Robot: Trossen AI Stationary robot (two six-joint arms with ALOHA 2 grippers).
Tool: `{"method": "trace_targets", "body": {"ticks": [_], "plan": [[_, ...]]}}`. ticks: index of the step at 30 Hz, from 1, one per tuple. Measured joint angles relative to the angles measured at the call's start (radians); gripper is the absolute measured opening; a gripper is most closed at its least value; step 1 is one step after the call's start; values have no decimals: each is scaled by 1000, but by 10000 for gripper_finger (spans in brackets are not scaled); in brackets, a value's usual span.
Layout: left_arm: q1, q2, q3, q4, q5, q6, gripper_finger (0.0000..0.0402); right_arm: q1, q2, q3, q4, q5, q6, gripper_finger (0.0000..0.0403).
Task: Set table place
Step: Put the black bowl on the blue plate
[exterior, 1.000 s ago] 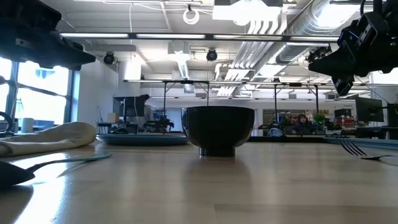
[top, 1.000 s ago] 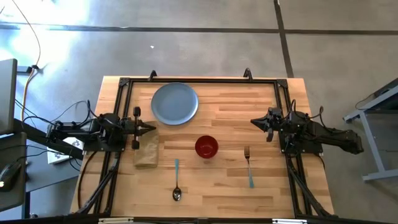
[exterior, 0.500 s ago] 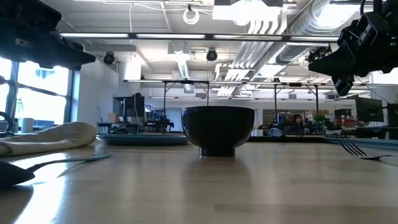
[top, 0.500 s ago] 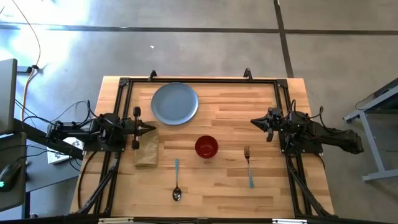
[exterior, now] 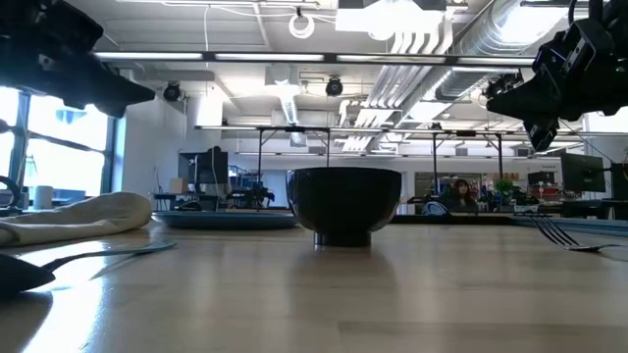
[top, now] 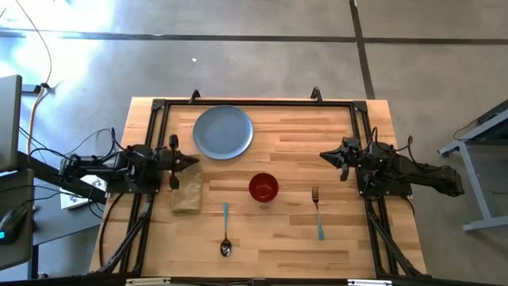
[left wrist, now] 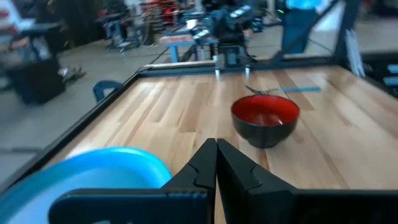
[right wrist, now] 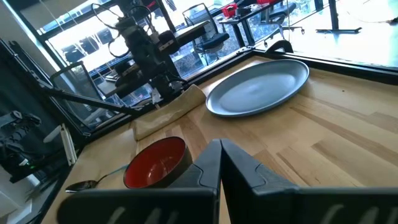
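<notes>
The blue-grey plate [top: 223, 132] lies flat at the table's [top: 302, 135] far left. The red bowl [top: 263, 187] stands upright in the middle. The spoon [top: 225, 230] and the fork [top: 317, 213], both with teal handles, lie flat near the front edge, on either side of the bowl. My left gripper [top: 193, 162] is shut and empty at the left edge, above the tan cloth's far end, beside the plate. Its shut fingers show in the left wrist view [left wrist: 216, 152]. My right gripper [top: 324, 156] is shut and empty at the right edge, as the right wrist view [right wrist: 220, 149] also shows.
A tan folded cloth [top: 187, 191] lies at the left, under my left gripper. A black rail frame [top: 254, 102] runs round the tabletop. Bare wood lies between the plate and my right gripper. A person [exterior: 457, 188] shows far off in the room behind.
My left gripper has turned a little about its wrist at the table's left edge and stays shut. The plate, bowl, fork, spoon and cloth lie where they were.
</notes>
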Motion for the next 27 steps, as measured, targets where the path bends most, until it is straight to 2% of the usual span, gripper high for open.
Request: {"method": "trace_targets", "body": {"ticks": [3, 5, 8, 11, 14, 18, 21, 27], "plan": [[0, 0, 0, 23, -48, -72, 1, 0, 0, 0, 4, 16, 3, 0], [0, 0, 0, 67, -79, -79, 1, 0, 0, -1, 23, 85, 21, 0], [0, 0, 0, 166, -111, -62, 1, 0, 0, -1, 106, 189, 153, 0], [0, 14, 2, 244, -128, -38, 0, 0, 15, 17, 146, 184, 207, 0], [0, 65, 41, 217, -149, -34, 0, 1, 94, 94, 132, 178, 210, 0], [0, 200, 144, 153, -158, -24, 0, 0, 314, 279, 42, 179, 150, 0], [0, 332, 264, 77, -167, 5, 0, 0, 537, 459, -116, 178, 101, 0], [0, 583, 560, -275, -224, 8, 0, 1, 994, 784, -439, 142, 76, 0]]}}
